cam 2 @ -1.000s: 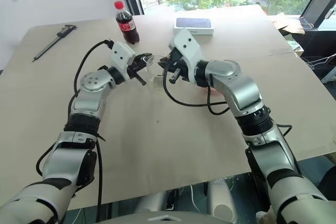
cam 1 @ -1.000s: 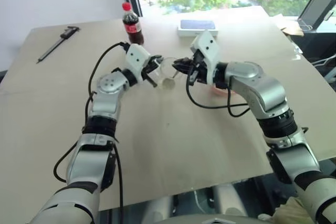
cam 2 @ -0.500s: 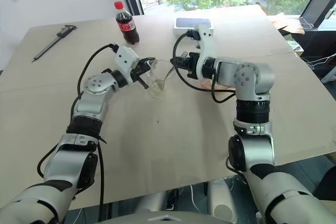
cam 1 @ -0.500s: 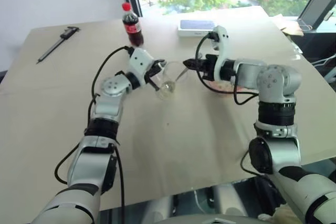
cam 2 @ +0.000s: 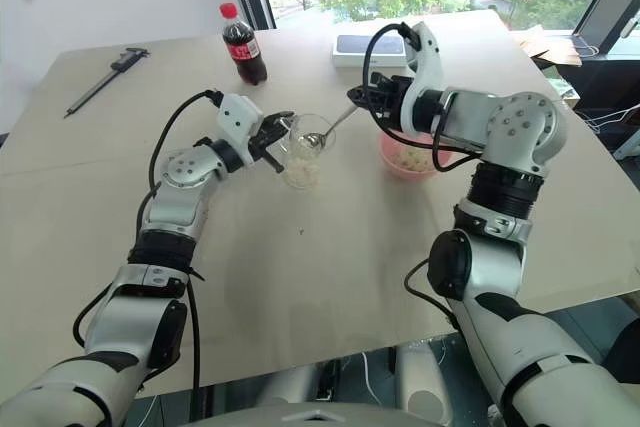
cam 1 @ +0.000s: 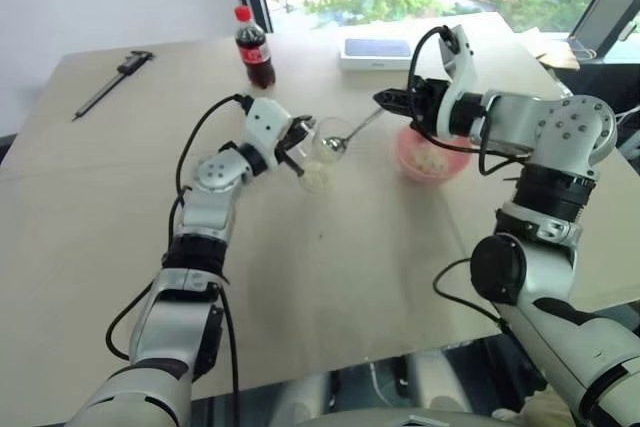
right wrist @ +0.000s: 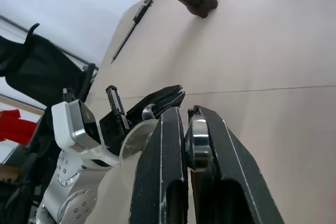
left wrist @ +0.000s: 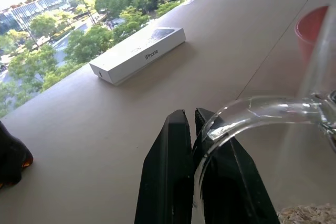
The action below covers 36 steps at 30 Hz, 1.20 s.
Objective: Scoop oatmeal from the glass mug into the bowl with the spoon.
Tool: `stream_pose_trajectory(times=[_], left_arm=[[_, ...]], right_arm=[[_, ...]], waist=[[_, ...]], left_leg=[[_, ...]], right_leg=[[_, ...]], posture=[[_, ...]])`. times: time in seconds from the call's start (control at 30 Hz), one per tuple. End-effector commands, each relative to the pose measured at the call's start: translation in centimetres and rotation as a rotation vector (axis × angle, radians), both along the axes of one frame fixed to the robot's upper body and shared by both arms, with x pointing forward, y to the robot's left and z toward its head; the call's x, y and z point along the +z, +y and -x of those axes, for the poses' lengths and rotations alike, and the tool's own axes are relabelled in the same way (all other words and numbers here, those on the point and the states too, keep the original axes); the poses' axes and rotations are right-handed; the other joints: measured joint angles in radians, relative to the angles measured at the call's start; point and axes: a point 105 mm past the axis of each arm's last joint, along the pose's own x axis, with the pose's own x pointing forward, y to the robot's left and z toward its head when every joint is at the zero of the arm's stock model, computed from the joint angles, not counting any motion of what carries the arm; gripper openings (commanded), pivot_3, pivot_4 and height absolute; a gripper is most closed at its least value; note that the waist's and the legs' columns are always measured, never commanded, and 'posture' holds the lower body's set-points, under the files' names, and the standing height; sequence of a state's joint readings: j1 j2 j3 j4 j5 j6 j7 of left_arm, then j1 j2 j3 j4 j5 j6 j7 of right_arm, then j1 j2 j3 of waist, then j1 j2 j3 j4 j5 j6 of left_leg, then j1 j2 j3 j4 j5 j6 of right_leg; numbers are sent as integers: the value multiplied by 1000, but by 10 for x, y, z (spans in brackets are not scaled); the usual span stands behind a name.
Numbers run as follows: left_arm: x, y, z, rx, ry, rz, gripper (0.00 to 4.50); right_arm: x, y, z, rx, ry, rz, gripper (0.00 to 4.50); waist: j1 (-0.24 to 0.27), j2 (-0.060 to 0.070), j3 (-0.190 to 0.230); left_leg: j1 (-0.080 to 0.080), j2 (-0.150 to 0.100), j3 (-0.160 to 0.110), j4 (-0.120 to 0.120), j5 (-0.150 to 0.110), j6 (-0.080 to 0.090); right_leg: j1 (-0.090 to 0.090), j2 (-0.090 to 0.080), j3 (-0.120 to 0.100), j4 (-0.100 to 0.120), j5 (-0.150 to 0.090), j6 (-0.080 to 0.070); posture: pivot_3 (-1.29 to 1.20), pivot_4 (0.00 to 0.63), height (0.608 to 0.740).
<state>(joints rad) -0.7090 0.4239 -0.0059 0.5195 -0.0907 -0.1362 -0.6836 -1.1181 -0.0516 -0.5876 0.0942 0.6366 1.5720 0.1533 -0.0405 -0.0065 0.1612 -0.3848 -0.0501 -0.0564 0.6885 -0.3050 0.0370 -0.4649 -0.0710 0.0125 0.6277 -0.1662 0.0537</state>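
The glass mug [cam 2: 303,155] is held in the air near the table's middle with pale oatmeal [left wrist: 307,214] at its bottom. My left gripper [cam 2: 272,131] is shut on the mug's handle [left wrist: 247,109]. Level and to the right of the mug, my right gripper [cam 2: 358,95] is shut on the handle of the silver spoon [cam 2: 330,127]. The spoon slants down to the left, its oval end at the mug's mouth. I cannot tell whether it carries grains. The pink bowl [cam 2: 408,157] sits on the table below my right wrist, with some oatmeal [cam 1: 430,159] in it.
A cola bottle [cam 2: 242,47] with a red cap stands behind the mug. A white phone box [cam 2: 362,47] lies at the back, and a dark caliper [cam 2: 100,79] at the far left. The table's edge [cam 2: 560,97] lies to the right.
My right arm swung to the right and its wrist rolled over, drawing the spoon up from inside the mug to its mouth. The pink bowl came into view. The left gripper stayed on the handle.
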Motion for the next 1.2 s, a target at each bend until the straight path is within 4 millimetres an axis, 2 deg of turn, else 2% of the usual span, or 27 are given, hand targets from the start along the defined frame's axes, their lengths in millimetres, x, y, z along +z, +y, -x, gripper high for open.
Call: stream_pose_trajectory(times=[0.03,0.27,0.47,0.63,0.93,1.2], left_arm=[[6,-2,2,2,-25,38,56],[6,-4,2,20,-32,147,56],[-3,-12,4,28,-23,202,56],[-3,-9,2,57,-27,245,56],[-3,-6,0,69,-37,239,56],[-6,1,-1,82,-37,229,56]], right_arm=[[11,-12,-2,-48,6,-35,0],[5,-21,-7,-98,74,-106,0],[3,-27,-7,-96,111,-180,0],[0,-33,-7,-91,137,-228,0],[-5,-45,-7,-83,195,-310,0],[-5,-49,-6,-85,215,-353,0]], waist=[[1,0,0],[1,0,0],[2,0,-1],[1,0,-1],[0,0,-1],[-1,0,-1]], left_leg=[[0,0,0,0,0,0],[0,0,0,0,0,0],[0,0,0,0,0,0],[0,0,1,0,0,0],[0,0,3,0,0,1],[1,1,4,0,0,1]], right_leg=[[0,0,0,0,0,0],[0,0,0,1,0,0],[0,0,0,1,0,0],[0,0,1,1,0,0],[0,0,2,5,0,0],[0,0,4,6,0,0]], posture=[[0,150,740],[0,150,740],[0,150,740],[0,150,740],[0,150,740],[0,150,740]])
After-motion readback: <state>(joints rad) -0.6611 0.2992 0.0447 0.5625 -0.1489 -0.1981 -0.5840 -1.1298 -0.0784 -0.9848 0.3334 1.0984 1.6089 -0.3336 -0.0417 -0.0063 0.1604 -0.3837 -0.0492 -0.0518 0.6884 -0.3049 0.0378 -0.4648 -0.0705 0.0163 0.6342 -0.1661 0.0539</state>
